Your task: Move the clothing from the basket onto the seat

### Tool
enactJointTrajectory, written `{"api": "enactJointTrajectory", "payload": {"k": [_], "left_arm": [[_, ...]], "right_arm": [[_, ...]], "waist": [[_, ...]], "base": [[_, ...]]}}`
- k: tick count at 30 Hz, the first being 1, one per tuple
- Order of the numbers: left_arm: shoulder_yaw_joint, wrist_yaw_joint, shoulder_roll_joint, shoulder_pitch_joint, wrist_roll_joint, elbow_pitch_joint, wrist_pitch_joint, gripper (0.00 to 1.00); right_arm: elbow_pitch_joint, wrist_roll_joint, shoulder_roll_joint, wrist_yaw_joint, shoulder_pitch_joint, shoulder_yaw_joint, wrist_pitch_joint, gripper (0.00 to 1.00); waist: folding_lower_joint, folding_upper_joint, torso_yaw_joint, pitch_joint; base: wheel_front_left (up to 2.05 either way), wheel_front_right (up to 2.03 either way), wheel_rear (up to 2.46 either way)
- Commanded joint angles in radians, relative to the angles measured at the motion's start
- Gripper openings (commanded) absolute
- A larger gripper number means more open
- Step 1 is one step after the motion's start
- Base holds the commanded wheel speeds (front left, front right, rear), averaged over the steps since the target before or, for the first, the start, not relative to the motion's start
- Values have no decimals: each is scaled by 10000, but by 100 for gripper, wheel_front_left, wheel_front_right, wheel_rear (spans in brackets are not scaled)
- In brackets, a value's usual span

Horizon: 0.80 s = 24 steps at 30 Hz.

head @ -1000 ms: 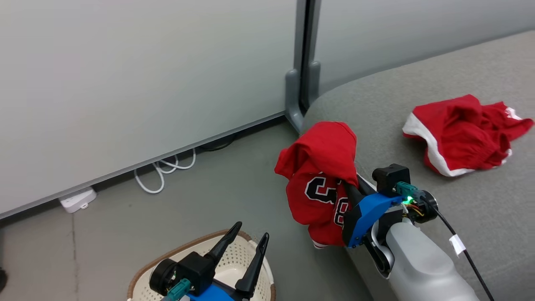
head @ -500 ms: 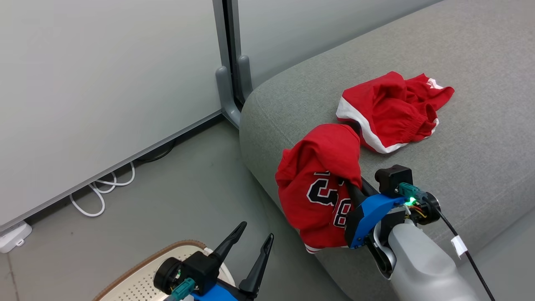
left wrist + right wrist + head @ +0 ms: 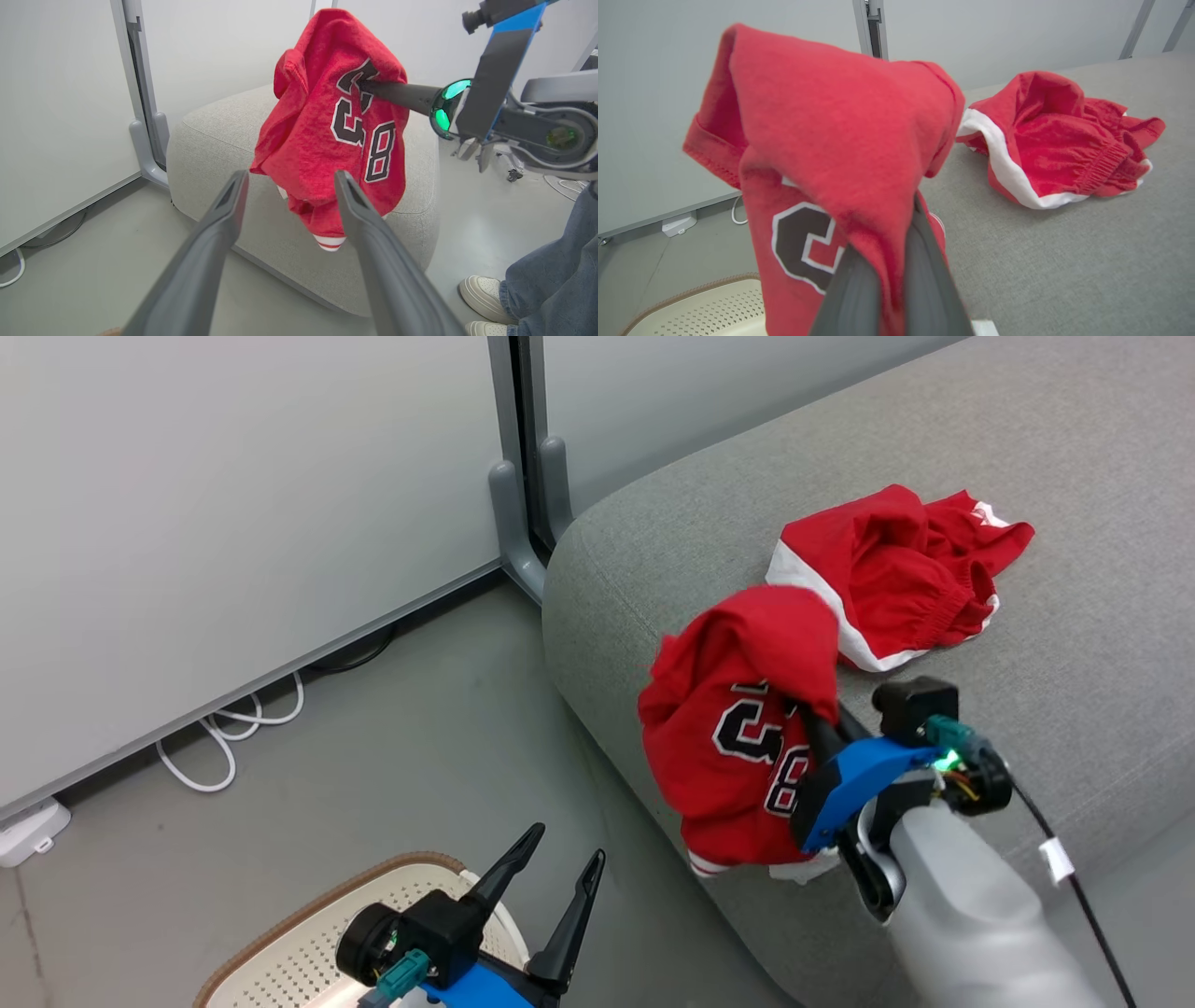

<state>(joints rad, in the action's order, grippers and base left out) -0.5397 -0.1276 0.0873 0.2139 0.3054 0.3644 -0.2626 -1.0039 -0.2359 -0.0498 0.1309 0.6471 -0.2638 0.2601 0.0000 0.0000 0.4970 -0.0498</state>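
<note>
**Numbered jersey hangs at the seat's edge, not yet over the cushion**

The red numbered jersey (image 3: 738, 737) is pinched in the clenched right gripper (image 3: 814, 721). It drapes over the fingertips and hangs with its long axis straight down, hem lowest. It sits at the rounded near edge of the grey seat (image 3: 1074, 644), with most of the cloth out past that edge over the floor (image 3: 420, 737). Whether the hem brushes the seat's side, I cannot tell.

The flat top of the seat lies beyond the gripper and to its right, so the coming move looks like a carry inward before letting go. A pair of shorts (image 3: 906, 574), red with white trim, lies crumpled on the seat just beyond the held one. Bare cushion opens to the right of both.

The left gripper (image 3: 567, 841) is spread wide and empty, low over the basket (image 3: 308, 957), well apart from the seat. The pale partition (image 3: 233, 495) stands off to the left. A person's leg (image 3: 551, 261) stands by the seat's other side.
</note>
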Motion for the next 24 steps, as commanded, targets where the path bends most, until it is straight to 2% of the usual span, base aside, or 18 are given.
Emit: {"api": "enactJointTrajectory", "payload": {"k": [1,8,12,19,22,24], "left_arm": [[56,-35,106,118,-72,-28,-33,100],[-150,-35,398,719,-246,-207,-32,100],[-328,-37,574,1338,-288,-379,-33,100],[-767,-36,982,2537,-467,-834,-32,100],[-871,-36,1149,3057,-567,-1034,-24,100],[-953,-36,1233,3386,-641,-1163,-4,100]], "right_arm": [[-14,137,-32,-3,410,273,64,0],[-67,694,-866,-3,2242,1871,-123,0],[-28,969,-1762,-3,3506,3041,-413,0],[381,1795,-3701,-3,5152,4982,-813,0],[590,2081,-4242,-3,5370,5913,-744,0],[625,2325,-4363,-3,5212,6533,-632,0]], "waist": [[0,0,-125,-163],[0,0,-704,-1236],[0,0,-1176,-2181],[0,0,-2051,-3991],[0,0,-2337,-4744],[0,0,-2481,-5162]], "base": [[0,0,0],[0,0,0],[0,0,0],[0,0,0],[0,0,0],[0,0,0]]}}
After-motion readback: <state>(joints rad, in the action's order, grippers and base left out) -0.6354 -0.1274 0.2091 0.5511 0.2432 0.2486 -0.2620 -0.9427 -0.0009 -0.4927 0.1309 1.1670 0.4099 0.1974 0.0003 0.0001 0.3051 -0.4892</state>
